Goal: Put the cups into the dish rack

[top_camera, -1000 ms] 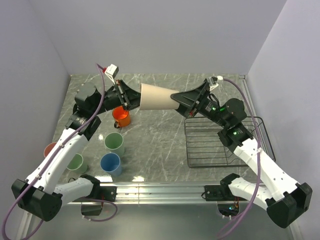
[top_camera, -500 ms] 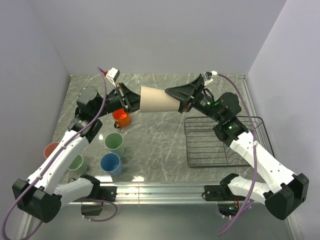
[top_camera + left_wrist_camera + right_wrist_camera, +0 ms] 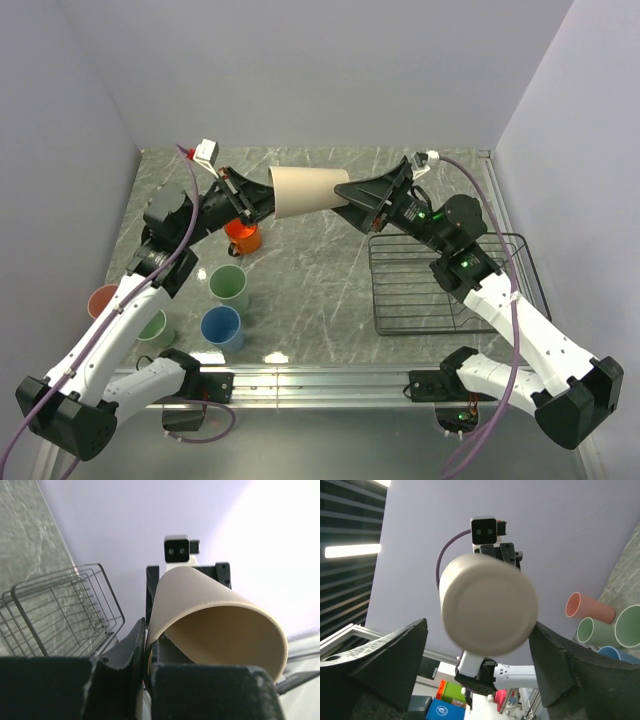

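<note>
Looking down from the top view: the beige cup point(image 3: 305, 190) is up in the air over the back of the desk point(image 3: 320, 270), lying on its side between the two arms, wide mouth toward the left arm, base toward the right arm. The left end effector point(image 3: 250, 206) is pinching the cup at its rim. The right end effector point(image 3: 345, 198) is at the base end, fingers spread. The dish rack point(image 3: 420, 290) sits on the right side of the desk with no cups in it. The orange mug point(image 3: 242, 235) stands below the held cup, near the left arm. A green cup point(image 3: 228, 285), the blue cup point(image 3: 220, 325), a second green cup point(image 3: 152, 325) and the salmon cup point(image 3: 102, 298) stand front left, well apart from the rack

Left wrist view: the cup's mouth point(image 3: 215, 625) shows right of centre, its wall clamped between the two dark fingers point(image 3: 125, 652) at the rim, one outside, one inside. The rack point(image 3: 65, 610) shows behind on the left. The right arm's wrist camera point(image 3: 177, 548) shows beyond the cup

Right wrist view: the cup's round base point(image 3: 489, 605) faces the camera, centred between the two fingers point(image 3: 385, 660), which are wide apart. Cannot tell if they touch the cup. The salmon, green and blue cups show at the right edge, mouths toward the camera
</note>
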Robot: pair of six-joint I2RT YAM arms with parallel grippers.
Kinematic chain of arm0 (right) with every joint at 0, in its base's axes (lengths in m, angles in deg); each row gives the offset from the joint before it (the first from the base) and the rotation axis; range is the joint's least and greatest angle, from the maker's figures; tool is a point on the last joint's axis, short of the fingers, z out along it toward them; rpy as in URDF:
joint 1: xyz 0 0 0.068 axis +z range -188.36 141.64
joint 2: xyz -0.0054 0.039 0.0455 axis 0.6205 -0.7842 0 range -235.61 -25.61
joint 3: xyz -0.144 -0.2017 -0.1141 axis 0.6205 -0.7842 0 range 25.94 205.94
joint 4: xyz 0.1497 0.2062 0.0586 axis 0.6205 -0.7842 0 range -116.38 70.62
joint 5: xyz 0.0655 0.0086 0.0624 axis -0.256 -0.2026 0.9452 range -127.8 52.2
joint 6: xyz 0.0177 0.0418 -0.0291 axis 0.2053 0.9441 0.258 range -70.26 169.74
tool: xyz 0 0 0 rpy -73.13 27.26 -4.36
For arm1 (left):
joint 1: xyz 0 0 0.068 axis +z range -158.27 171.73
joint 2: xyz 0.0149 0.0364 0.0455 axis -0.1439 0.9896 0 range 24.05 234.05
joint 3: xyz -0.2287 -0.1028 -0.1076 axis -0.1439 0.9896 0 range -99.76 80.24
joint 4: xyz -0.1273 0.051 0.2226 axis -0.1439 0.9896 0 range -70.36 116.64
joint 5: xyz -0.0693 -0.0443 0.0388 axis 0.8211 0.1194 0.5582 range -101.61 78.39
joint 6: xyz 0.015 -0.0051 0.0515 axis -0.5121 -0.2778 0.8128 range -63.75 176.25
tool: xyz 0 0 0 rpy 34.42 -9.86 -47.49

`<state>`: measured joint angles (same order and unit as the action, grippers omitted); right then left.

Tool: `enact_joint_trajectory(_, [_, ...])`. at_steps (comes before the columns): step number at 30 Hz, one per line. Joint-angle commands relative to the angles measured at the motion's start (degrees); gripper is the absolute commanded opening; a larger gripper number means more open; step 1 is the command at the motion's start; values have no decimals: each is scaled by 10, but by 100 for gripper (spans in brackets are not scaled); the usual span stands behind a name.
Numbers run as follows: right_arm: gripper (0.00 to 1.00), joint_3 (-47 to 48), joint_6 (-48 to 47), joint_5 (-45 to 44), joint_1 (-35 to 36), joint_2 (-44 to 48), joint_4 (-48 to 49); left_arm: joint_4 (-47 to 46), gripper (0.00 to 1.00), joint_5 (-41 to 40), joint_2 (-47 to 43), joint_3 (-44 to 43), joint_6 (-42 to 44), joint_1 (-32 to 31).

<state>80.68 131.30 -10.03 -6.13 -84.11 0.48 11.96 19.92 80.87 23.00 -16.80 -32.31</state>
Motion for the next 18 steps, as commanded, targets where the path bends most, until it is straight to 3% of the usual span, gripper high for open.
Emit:
enact_joint_trajectory(1, [85, -9, 8, -10, 5, 22, 30, -1, 0, -39, -7, -2, 10, 3])
enact_joint_trajectory(18, [82, -10, 19, -32, 6, -2, 55, -7, 0, -38, -14, 23, 4, -36])
